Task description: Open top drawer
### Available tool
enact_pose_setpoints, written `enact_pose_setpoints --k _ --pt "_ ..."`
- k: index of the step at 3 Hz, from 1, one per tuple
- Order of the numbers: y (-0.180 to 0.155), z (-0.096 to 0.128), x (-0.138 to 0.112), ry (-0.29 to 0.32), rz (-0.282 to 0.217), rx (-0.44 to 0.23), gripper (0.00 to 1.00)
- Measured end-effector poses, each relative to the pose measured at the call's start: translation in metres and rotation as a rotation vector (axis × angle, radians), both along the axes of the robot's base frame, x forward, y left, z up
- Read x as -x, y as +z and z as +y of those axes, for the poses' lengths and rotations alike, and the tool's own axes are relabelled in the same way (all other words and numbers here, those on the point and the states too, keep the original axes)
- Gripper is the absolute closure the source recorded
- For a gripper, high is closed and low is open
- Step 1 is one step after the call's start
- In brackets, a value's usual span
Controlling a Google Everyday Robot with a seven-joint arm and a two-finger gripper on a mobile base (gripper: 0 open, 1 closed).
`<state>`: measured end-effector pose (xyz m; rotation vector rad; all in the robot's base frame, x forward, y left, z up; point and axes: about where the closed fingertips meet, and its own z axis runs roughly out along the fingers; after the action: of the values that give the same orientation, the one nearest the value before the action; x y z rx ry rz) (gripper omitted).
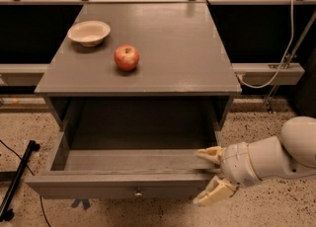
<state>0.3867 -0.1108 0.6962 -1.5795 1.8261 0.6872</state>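
Gripper (211,176) low right, at the right end of the drawer (113,189) front. Fingers spread wide: the upper one (209,154) sits over the drawer's inside right corner, the lower one (215,199) is outside, in front of the panel. The front edge runs between them; whether either pad touches the wood is hard to tell.

Arm (276,154) comes in from the right edge, white, about level and angled slightly down toward the drawer. Everything past the rounded joint is cut off by the frame.

Drawer is pulled well out from under the cabinet (173,48) top, inside in shadow. Knob (138,191) at centre front, left of the gripper and apart from it. Below the drawer front a strip of floor shows at the bottom edge.

On top: apple (127,57) near the front left, bowl (89,32) behind it and further left, the two apart. White cable (290,38) hangs at right.
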Motion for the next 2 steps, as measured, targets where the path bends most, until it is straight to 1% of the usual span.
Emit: enact_pose_setpoints --k 1,2 --pt "0.025 -0.005 -0.015 -0.010 -0.024 -0.041 0.00" --pt "0.049 -0.022 -0.031 -0.030 -0.036 -0.108 0.00"
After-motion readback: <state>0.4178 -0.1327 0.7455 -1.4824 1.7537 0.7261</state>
